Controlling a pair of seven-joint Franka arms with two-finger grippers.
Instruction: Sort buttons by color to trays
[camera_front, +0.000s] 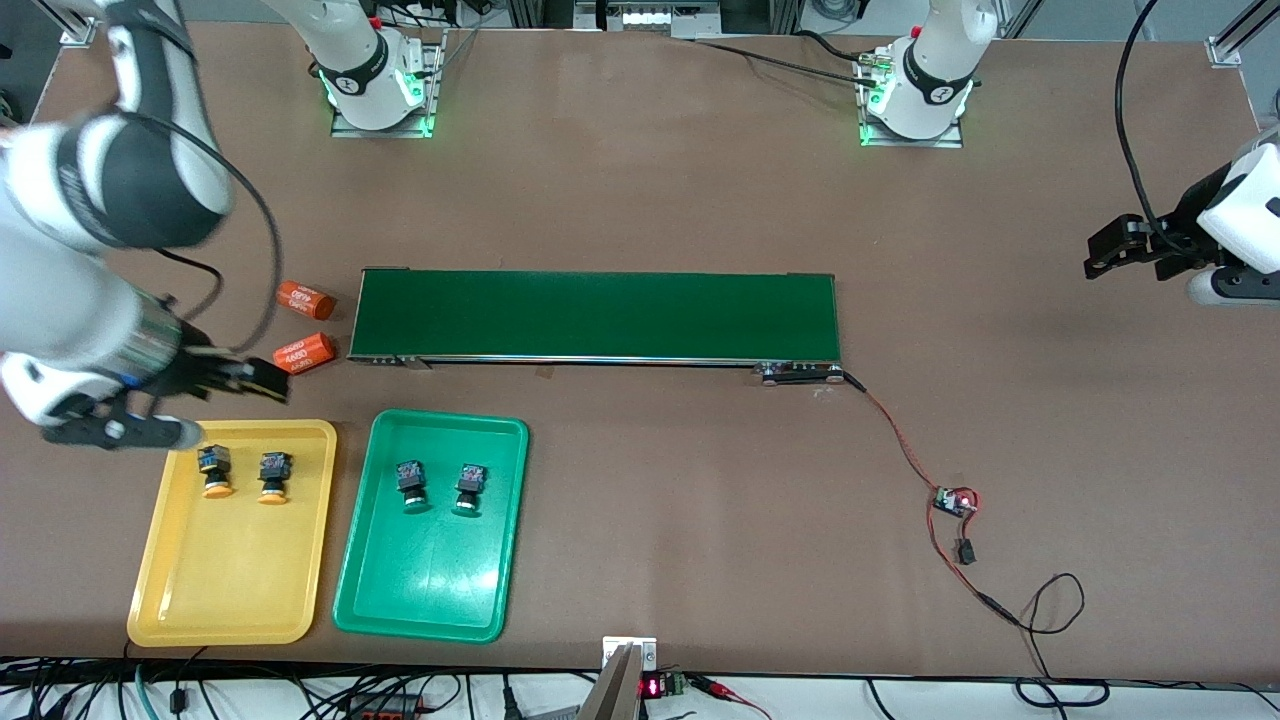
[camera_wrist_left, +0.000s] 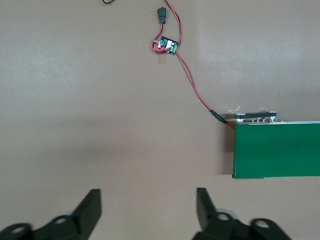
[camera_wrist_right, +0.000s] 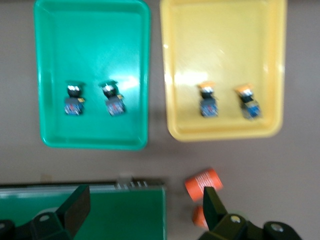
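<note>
Two orange-capped buttons (camera_front: 215, 470) (camera_front: 273, 477) lie side by side in the yellow tray (camera_front: 230, 600). Two green-capped buttons (camera_front: 410, 485) (camera_front: 469, 488) lie in the green tray (camera_front: 420, 590) beside it. The right wrist view shows the same: the green pair (camera_wrist_right: 75, 97) in the green tray (camera_wrist_right: 50, 135), the orange pair (camera_wrist_right: 207, 102) in the yellow tray (camera_wrist_right: 225, 131). My right gripper (camera_front: 200, 400) (camera_wrist_right: 144, 200) hangs open and empty over the conveyor's end and the orange cylinders. My left gripper (camera_front: 1097, 255) (camera_wrist_left: 147, 200) is open and empty over bare table at the left arm's end.
A long dark-green conveyor belt (camera_front: 600, 315) (camera_wrist_left: 277, 150) lies across the middle. Two orange cylinders (camera_front: 304, 300) (camera_front: 303, 352) rest at its end toward the right arm. A small circuit board (camera_front: 953, 502) (camera_wrist_left: 166, 46) with red wires trails from the conveyor's end toward the left arm.
</note>
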